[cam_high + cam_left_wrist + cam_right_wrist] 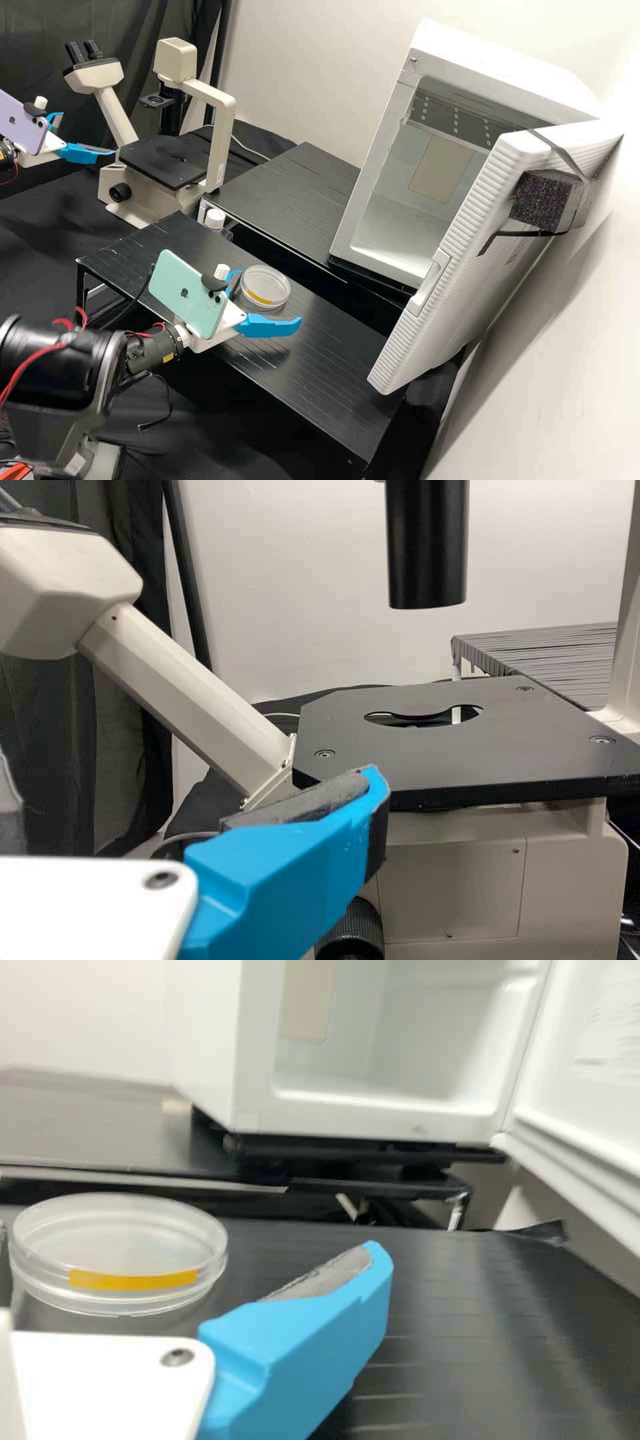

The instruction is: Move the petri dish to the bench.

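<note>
My right claw point(269, 297) gapes wide, holding nothing, by the dish point(266, 287) resting on the bench point(333, 373), and with one finger point(231, 277) close beside it, an off-line swing or close could shove or tip it.

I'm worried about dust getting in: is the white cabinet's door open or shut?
Open: the door stands swung away from the white cabinet, whose pale interior shows.

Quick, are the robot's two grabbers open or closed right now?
Left gripper: open, holding nothing, by the microscope.
Right gripper: open, near the dish, not gripping it.
</note>
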Robot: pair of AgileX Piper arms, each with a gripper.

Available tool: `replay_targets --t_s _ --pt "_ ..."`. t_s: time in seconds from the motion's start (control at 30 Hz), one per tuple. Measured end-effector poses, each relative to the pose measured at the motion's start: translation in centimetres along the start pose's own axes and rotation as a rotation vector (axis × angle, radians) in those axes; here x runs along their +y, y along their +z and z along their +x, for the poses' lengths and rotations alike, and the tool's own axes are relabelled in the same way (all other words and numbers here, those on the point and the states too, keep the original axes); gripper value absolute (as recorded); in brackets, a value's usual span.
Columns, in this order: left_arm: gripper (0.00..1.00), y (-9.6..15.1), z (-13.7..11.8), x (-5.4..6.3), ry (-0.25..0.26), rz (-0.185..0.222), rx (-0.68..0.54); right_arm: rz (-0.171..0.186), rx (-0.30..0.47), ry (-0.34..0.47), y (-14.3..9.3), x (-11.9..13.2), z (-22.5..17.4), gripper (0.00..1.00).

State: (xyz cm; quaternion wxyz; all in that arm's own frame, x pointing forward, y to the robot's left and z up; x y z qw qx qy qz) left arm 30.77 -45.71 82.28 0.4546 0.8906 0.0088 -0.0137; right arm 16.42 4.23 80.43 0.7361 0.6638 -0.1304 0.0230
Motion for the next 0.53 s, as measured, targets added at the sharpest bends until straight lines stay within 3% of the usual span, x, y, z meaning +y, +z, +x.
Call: replay_targets --t_s 0.23,0.33,0.53 --pt "1.00 0.0 0.0 0.0 0.000 0.000 0.000 0.161 0.043 0.044 0.3 1.4 -1.1 1.00" --pt "1.00 0.0 0.0 0.0 0.000 0.000 0.000 0.184 0.053 0.046 0.3 1.5 -1.2 1.00" --pt "1.00 0.0 0.0 0.0 0.000 0.000 0.000 0.181 0.089 0.044 0.0 1.6 -1.1 1.00"
